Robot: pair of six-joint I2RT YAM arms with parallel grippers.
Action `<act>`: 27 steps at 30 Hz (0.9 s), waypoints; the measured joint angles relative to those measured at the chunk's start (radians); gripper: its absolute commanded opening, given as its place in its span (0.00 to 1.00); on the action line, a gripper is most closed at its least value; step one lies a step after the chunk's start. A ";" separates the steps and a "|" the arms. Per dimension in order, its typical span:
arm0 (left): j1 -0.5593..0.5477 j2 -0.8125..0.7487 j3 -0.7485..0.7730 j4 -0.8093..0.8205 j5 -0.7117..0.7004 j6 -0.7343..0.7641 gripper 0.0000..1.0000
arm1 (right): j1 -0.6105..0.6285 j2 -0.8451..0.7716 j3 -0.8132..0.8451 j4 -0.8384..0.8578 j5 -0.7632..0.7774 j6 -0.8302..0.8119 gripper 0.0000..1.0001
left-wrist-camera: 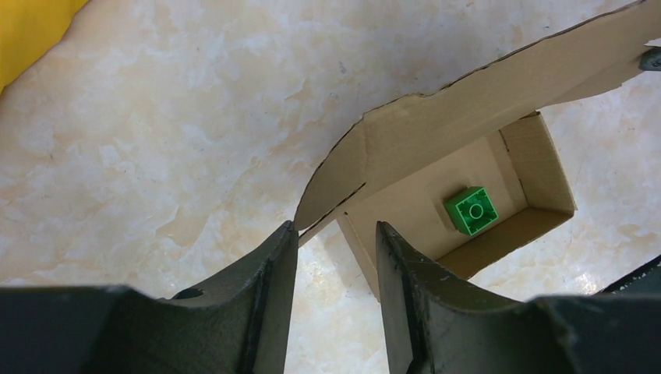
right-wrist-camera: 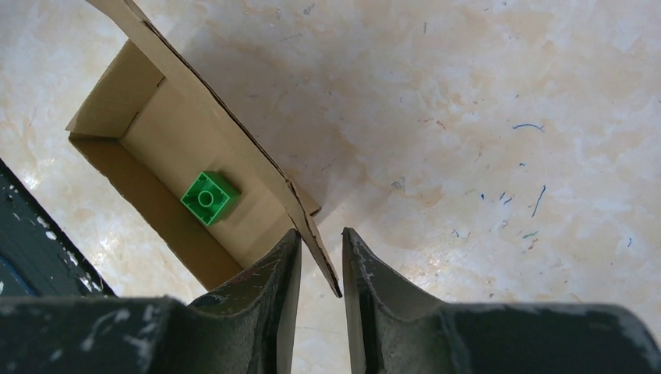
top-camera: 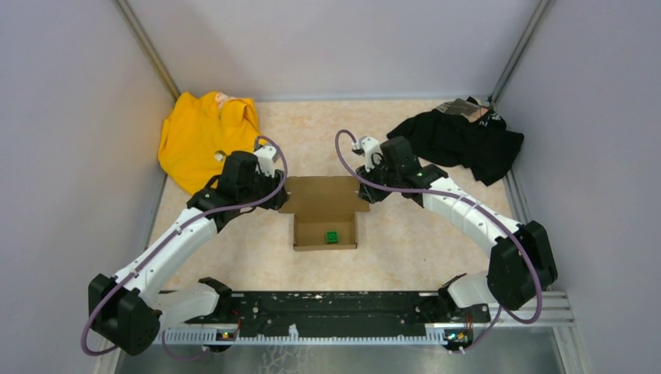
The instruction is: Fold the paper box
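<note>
Nearest of all is the black rail [top-camera: 327,312] that carries both arm bases at the near edge of the marbled surface [top-camera: 413,241]. Just beyond it, in the middle, sits the paper box [top-camera: 321,193], its tray open upward and its broad lid flap spread on the far side. A small green cube [top-camera: 331,236] lies inside the tray.

The left tool [left-wrist-camera: 335,234] is at the flap's left corner. Its fingers stand clearly apart and the corner reaches only the tip of one, so nothing is gripped.

The right tool [right-wrist-camera: 321,241] has a narrow gap, and the flap's right corner runs into it. I cannot tell whether it pinches the cardboard.

Far left lies a yellow cloth [top-camera: 204,136], and far right a black cloth [top-camera: 464,140].
</note>
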 measured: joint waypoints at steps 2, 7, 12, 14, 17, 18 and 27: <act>0.000 0.005 0.000 0.013 0.018 0.004 0.44 | 0.000 0.000 0.000 0.000 0.000 0.000 0.25; 0.000 0.027 0.000 0.026 0.046 0.007 0.39 | 0.000 0.001 0.000 0.000 -0.001 0.000 0.25; 0.000 0.034 0.000 0.031 0.056 0.011 0.38 | 0.000 0.007 0.002 0.000 -0.005 0.000 0.23; 0.000 0.034 0.000 0.031 0.056 0.011 0.38 | 0.000 0.015 0.008 0.001 -0.007 0.000 0.23; 0.000 0.034 0.000 0.031 0.054 0.012 0.42 | 0.000 0.017 0.013 0.000 -0.007 0.000 0.23; 0.000 0.033 0.000 0.030 0.052 0.013 0.52 | 0.000 0.017 0.015 0.001 -0.007 0.000 0.24; 0.001 -0.026 0.059 -0.039 -0.044 0.028 0.84 | 0.000 0.017 0.027 -0.003 -0.007 -0.001 0.28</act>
